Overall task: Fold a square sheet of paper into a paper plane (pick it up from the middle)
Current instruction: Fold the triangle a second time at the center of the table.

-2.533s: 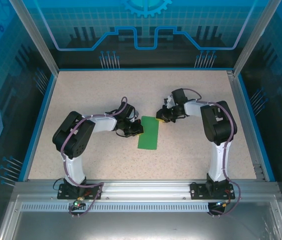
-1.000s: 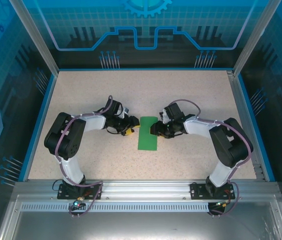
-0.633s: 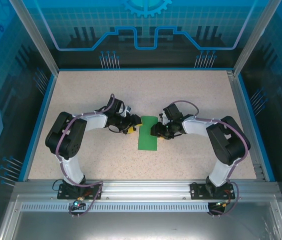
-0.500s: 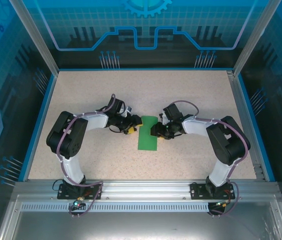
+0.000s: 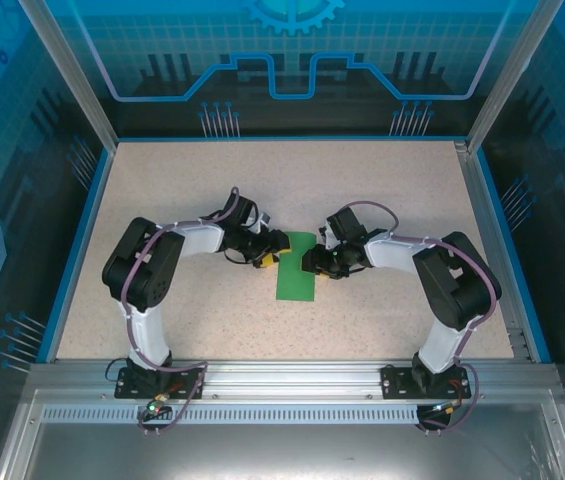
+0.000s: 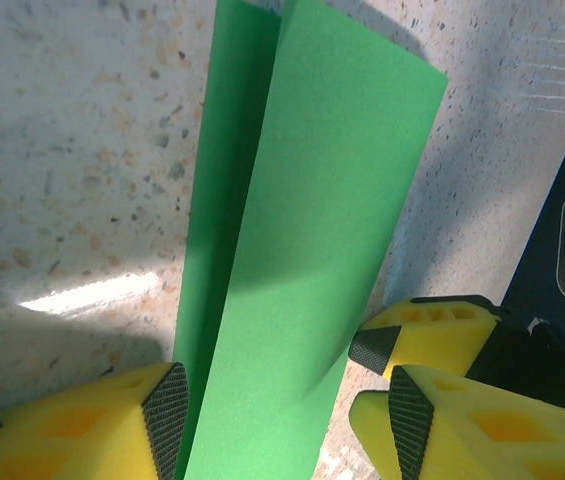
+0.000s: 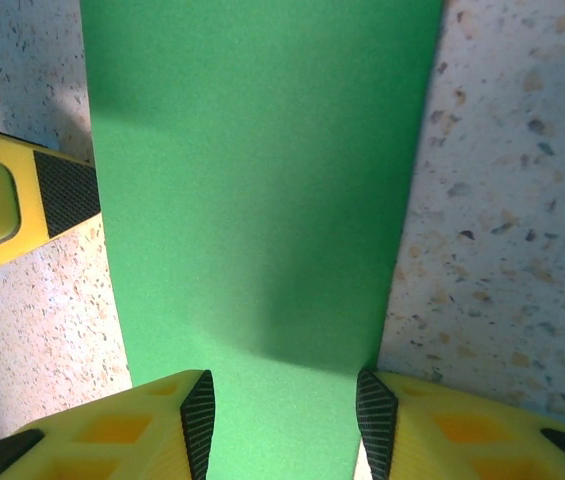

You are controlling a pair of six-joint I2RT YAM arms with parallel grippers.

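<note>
Folded into a narrow strip, bright green paper sheet (image 5: 297, 268) is straddled by left end effector (image 6: 279, 405) and right end effector (image 7: 285, 400), both released.

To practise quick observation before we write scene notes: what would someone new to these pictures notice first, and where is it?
The bright green sheet of paper, folded lengthwise into a narrow strip, lies in the middle of the speckled table. The left gripper and the right gripper close in on it from opposite sides, their yellow jaws standing apart over it.

Sheet (image 5: 297, 270) lies between left hand (image 5: 269, 254) and right hand (image 5: 311, 263), perhaps touching.
</note>
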